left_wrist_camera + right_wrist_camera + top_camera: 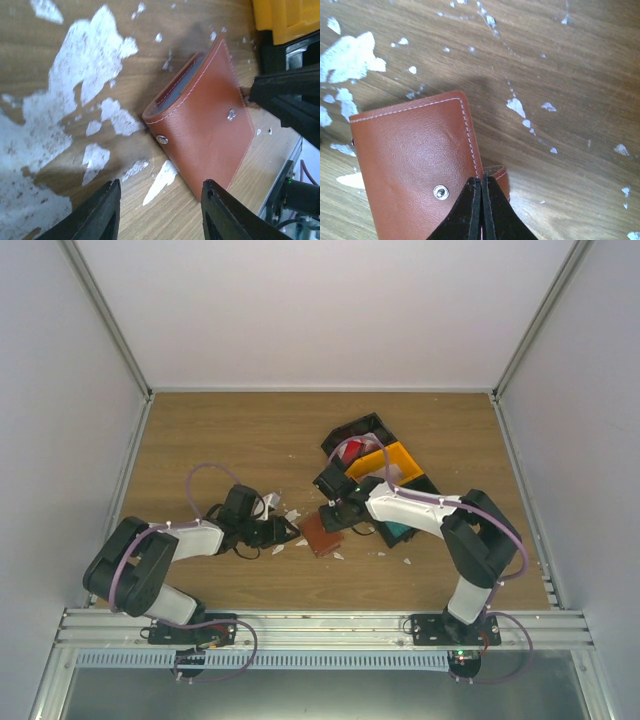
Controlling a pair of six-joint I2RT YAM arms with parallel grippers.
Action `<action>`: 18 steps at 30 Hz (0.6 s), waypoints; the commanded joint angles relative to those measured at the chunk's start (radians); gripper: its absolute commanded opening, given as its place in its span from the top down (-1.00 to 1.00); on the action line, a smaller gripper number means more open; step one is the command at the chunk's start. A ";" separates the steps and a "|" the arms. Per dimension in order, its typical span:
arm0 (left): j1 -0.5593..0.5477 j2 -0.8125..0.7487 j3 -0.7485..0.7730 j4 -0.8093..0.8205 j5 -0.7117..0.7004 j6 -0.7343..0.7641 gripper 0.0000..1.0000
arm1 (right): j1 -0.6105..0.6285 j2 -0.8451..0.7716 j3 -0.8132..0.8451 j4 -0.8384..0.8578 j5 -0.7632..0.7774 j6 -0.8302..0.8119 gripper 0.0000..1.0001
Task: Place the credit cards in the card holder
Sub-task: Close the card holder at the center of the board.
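Card holder (pixel 415 170) is seen closed on the wooden surface (pixel 570 75), between the claws. The right claw (pixel 481 182) is pressed together at its edge beside the snap tab (pixel 497 175); the left claw (pixel 160 192) is held apart nearby.

A brown wood-grain tabletop (pixel 240 440) fills the floor of a booth with plain white walls (pixel 320 310). Irregular white scraps and blotches (pixel 293 514) are scattered around its middle, looking like broad flaky patches (pixel 95 55) up close. A black plastic bin (pixel 345 435) sits tilted toward the far right, with an orange plastic bin (pixel 385 462) touching it. A ribbed aluminium rail (pixel 320 625) runs along the near edge.
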 commanded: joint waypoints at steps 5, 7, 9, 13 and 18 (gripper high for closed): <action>-0.005 0.074 -0.054 0.154 0.083 -0.050 0.15 | -0.001 -0.011 -0.018 0.127 -0.044 -0.012 0.99; -0.004 0.088 -0.052 0.173 0.088 -0.057 0.16 | 0.000 -0.006 -0.021 0.141 -0.073 -0.021 0.99; -0.005 0.099 -0.046 0.182 0.085 -0.064 0.19 | 0.000 -0.001 -0.023 0.152 -0.090 -0.027 0.99; -0.004 0.116 -0.038 0.183 0.081 -0.064 0.30 | 0.002 0.009 -0.021 0.163 -0.115 -0.037 0.99; -0.004 0.130 -0.032 0.185 0.082 -0.063 0.45 | 0.016 0.022 -0.013 0.160 -0.130 -0.061 0.99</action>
